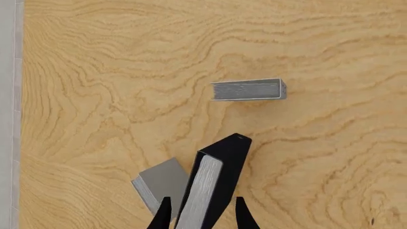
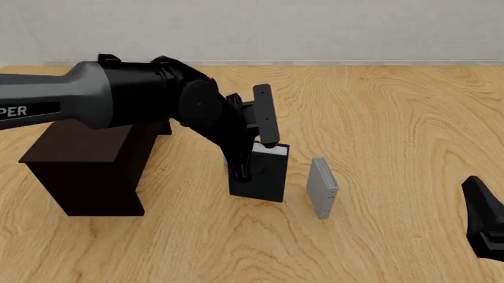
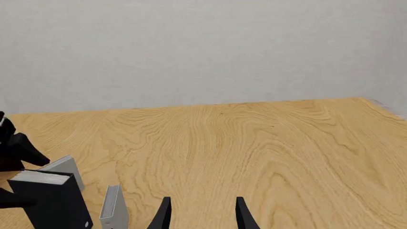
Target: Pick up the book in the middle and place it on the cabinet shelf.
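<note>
Left hand (image 1: 202, 215) open around the book (image 1: 213, 188), one dark finger (image 1: 163, 214) by the white page edges' side, the other by the black cover. Reaches down over the desk (image 2: 393, 118) from a thick grey-and-black arm (image 2: 118, 100). Straddles the book from above, upright, bottom edge at or just above the wood; cannot tell from the front view whether touching. Shows there as a black block with a pale strip of pages on top (image 2: 260, 174), directly beneath the hand (image 2: 245, 168).

Just beside the black book, on the hand's near side in the wrist view, stands a small grey book (image 1: 160, 183), tilted and close against the black cover. Farther along the fingers' line, well apart, sits a second grey book (image 1: 248, 89), standing on edge, page side facing the camera. Seen from the front, just right of the black book, with a gap between (image 2: 323, 187).

Off to the left of the hand, the cabinet shelf (image 2: 87, 171), dark brown, low, partly hidden behind the arm; apart from the book.

Right hand (image 3: 200, 217) spread wide, fingers parted, nothing between them, low over bare wood well to the right of the books (image 2: 484, 218). Beyond, only desk and a pale wall (image 3: 203, 47).
</note>
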Controlling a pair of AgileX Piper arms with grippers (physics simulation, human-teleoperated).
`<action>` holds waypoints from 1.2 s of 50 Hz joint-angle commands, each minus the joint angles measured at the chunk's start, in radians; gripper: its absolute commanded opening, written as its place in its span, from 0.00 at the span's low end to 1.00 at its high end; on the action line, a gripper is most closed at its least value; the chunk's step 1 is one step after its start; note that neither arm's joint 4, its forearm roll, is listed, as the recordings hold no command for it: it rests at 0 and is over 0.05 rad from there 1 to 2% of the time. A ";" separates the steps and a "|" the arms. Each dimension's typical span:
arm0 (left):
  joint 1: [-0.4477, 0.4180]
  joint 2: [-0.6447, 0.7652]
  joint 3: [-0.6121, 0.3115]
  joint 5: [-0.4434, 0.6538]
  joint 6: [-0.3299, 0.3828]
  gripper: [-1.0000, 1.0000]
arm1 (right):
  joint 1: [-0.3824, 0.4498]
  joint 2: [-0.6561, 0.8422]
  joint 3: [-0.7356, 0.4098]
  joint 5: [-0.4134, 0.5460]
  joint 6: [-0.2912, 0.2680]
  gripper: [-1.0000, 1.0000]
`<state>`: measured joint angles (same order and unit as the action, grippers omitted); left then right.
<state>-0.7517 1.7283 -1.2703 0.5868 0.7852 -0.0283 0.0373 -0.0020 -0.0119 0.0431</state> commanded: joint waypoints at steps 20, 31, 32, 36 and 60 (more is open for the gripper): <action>0.014 0.052 -0.012 0.019 -0.013 1.00 | 0.000 0.007 0.000 -0.004 0.003 1.00; 0.039 0.050 -0.051 0.044 -0.002 0.00 | 0.000 0.007 0.000 -0.004 0.003 1.00; 0.039 0.050 -0.051 0.044 -0.002 0.00 | 0.000 0.007 0.000 -0.004 0.003 1.00; 0.036 0.034 -0.055 0.054 -0.001 0.00 | -0.001 0.008 0.000 -0.004 0.004 1.00; -0.029 -0.157 -0.196 0.286 0.003 0.00 | -0.002 0.002 0.000 -0.001 0.004 1.00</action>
<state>-0.7731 1.6463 -1.3771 0.7736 0.7565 -0.0299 0.0403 -0.0018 -0.0134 0.0469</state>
